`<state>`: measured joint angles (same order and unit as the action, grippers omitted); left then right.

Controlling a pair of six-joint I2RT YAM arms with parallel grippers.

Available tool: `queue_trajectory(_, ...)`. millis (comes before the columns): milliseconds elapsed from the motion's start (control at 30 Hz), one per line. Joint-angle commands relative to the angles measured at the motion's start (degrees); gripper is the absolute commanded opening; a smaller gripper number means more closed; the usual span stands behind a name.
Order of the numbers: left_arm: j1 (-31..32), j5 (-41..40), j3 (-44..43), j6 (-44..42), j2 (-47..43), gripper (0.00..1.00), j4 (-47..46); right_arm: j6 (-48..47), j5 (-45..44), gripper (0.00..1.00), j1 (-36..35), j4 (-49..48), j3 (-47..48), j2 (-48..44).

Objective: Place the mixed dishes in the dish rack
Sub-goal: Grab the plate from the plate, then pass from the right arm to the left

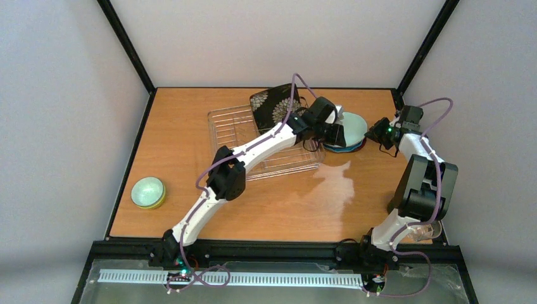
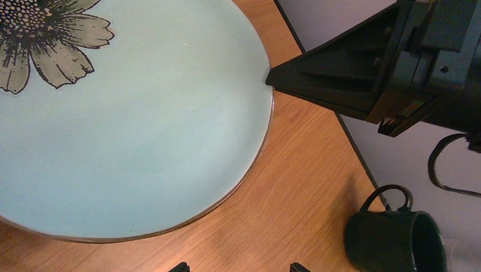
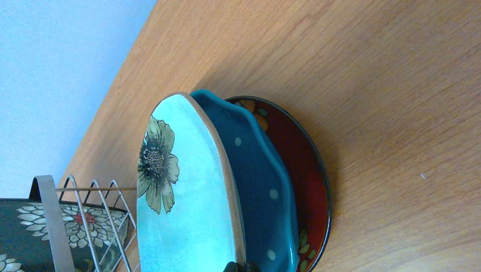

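Item count: one dish rack (image 1: 253,142), four plates, two bowls, one mug.

The dish rack lies flat near the far middle of the wooden table (image 1: 183,114). The black square floral plate (image 1: 272,103) stands at the rack's far right corner, behind the tines. Whether its lower edge sits inside the rim cannot be told.

Just right of the rack is a stack of three plates. The small red floral plate (image 3: 309,170) is at the bottom, the blue dotted plate (image 3: 261,170) is on it, and the pale mint plate (image 3: 187,198) is on top.

The left gripper (image 1: 335,135) hangs over this stack with its jaws spread wide, holding nothing. The right gripper (image 2: 275,76) is closed, and its tip touches the mint plate's rim on the side away from the rack.

Well to the rack's near left, the mint bowl (image 1: 147,189) sits nested in the yellow-green bowl (image 1: 156,202).

The dark green mug (image 2: 391,241) stands farther right of the rack than the stack. It shows only in the left wrist view, cut off at the frame's bottom edge.

A black frame borders the table, and pale grey walls enclose it.

A clear object (image 1: 423,233) behind the right arm's elbow is too hidden to identify.
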<state>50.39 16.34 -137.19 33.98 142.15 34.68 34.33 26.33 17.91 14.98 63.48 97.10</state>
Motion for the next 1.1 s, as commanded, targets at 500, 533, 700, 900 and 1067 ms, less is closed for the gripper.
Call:
queue_trajectory(500,4.76,-19.52,-2.77,-16.33,1.75,1.0,1.89,-1.61,1.1,0.02,-0.99,4.46,5.97,-2.49)
queue_trajectory(533,4.99,-20.17,-2.74,-16.96,1.81,1.0,1.62,-1.63,1.14,0.02,-1.03,4.55,6.03,-2.5)
queue_trajectory(700,5.65,-22.32,-2.51,-19.62,2.14,1.0,-0.35,-1.89,1.29,0.02,-1.17,5.59,6.47,-2.76)
queue_trajectory(900,6.77,-23.57,-2.63,-22.03,3.07,1.0,-2.69,-1.98,1.38,0.02,-1.72,6.01,6.65,-3.21)
queue_trajectory(1067,7.15,-25.42,-2.38,-23.9,4.0,1.0,-3.4,-2.24,1.3,0.02,-2.23,6.54,7.25,-3.17)
